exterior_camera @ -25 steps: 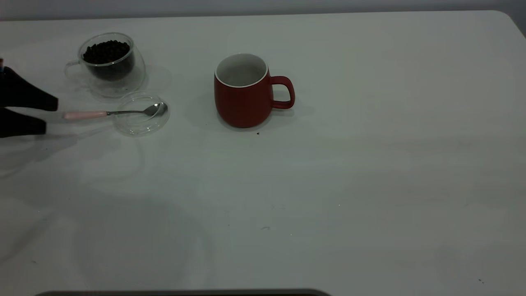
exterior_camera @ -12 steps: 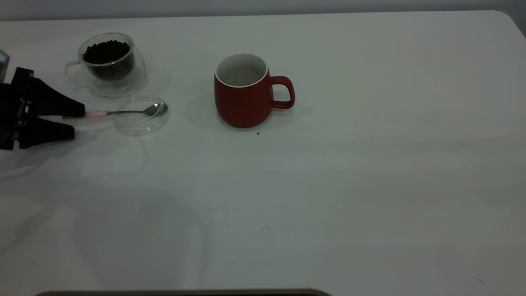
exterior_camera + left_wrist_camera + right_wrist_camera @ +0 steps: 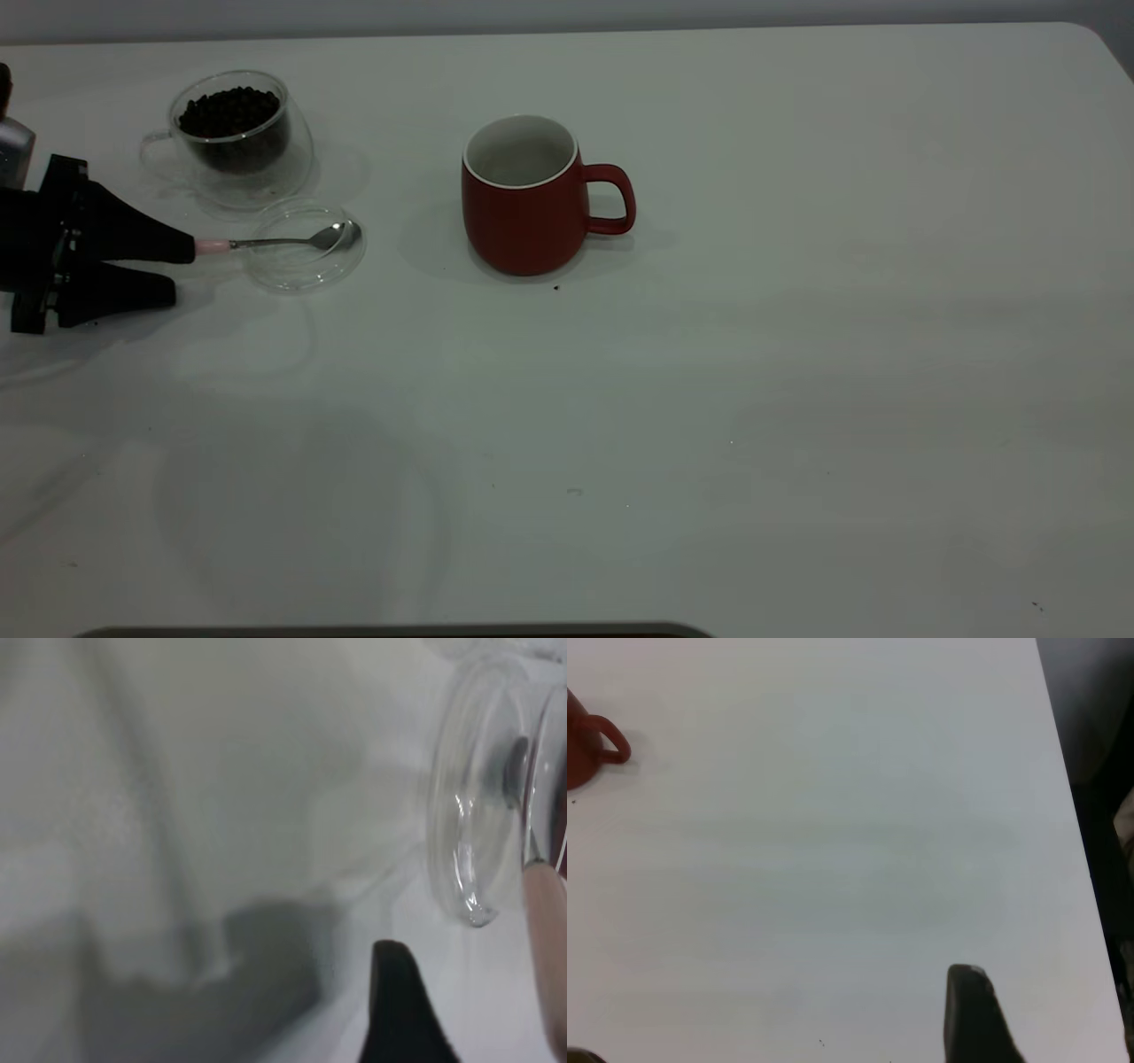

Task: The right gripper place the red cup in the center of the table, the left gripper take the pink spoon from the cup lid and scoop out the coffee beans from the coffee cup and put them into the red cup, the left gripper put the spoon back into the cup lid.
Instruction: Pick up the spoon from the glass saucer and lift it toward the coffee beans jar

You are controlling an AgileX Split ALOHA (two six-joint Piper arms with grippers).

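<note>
The red cup (image 3: 524,208) stands upright near the table's middle, handle to the right, and is empty inside. The coffee cup (image 3: 237,137) with the coffee beans (image 3: 229,111) stands at the far left. The cup lid (image 3: 301,245) lies just in front of it. The pink spoon (image 3: 292,239) rests with its bowl in the lid and its handle pointing left. My left gripper (image 3: 182,268) is open at the handle's end, and its upper finger covers most of the pink handle. In the left wrist view the handle (image 3: 542,939) lies beside one black finger (image 3: 399,1010). Of my right gripper only one finger (image 3: 970,1014) shows, over bare table.
The white table (image 3: 709,399) stretches wide to the right and front of the red cup. A tiny dark speck (image 3: 556,287) lies just in front of the cup. The right wrist view shows the table's edge (image 3: 1067,815) and the cup's handle (image 3: 607,740) far off.
My left gripper has moved right from the table's left edge to the spoon's handle, staying open. The spoon, lid and cups have not moved.
</note>
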